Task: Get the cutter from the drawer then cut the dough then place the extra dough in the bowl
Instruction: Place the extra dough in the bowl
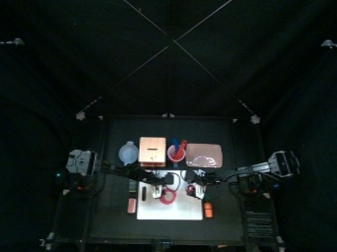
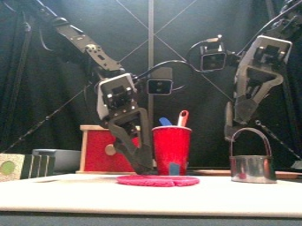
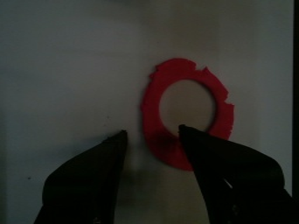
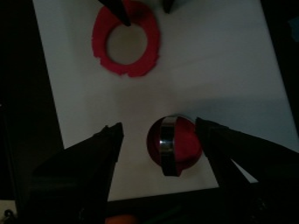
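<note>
Already cut, so the left gripper (image 3: 151,131), jaws parted, straddles the rim of the dough ring (image 3: 187,109) on the board (image 4: 222,61), seemingly not yet pinched, right gripper (image 4: 166,129) wide above the cutter (image 2: 252,168); next: close, lift, carry to the bowl (image 1: 128,152).

Top looks down, front level; both wrist views share the dough (image 3: 153,101).

We take this for a robotics lab booth.
Black curtains (image 1: 168,59) wall in a small black desk (image 1: 105,222); a left arm (image 2: 78,41) and a right arm (image 2: 262,64) come down over it, and the kitchenware is toy stuff: a red cup (image 2: 172,148) of toy knives, a white cutting board (image 1: 179,212), a red dough ring (image 3: 153,98).
</note>
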Controlling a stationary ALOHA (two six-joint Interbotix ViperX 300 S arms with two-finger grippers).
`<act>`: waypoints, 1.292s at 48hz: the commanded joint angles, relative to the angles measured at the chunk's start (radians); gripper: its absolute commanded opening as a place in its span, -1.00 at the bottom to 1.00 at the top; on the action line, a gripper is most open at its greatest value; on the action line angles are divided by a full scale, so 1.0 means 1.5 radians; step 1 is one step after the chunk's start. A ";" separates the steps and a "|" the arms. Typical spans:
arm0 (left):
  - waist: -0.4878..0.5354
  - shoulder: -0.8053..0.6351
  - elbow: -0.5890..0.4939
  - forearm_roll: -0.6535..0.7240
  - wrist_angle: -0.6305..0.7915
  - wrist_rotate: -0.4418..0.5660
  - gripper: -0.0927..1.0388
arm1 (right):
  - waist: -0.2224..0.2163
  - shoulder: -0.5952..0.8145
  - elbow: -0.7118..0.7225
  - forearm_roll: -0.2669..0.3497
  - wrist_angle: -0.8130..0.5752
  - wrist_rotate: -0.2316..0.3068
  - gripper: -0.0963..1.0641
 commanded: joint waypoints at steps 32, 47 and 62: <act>-0.030 0.037 -0.012 0.045 0.009 -0.001 0.37 | -0.002 -0.017 0.000 0.009 -0.002 0.001 0.83; -0.041 0.046 -0.020 0.054 0.038 -0.001 0.32 | -0.002 -0.017 0.003 0.010 -0.001 0.001 0.83; -0.042 0.052 -0.030 0.062 0.049 -0.002 0.19 | -0.002 -0.017 0.006 0.010 -0.001 0.001 0.83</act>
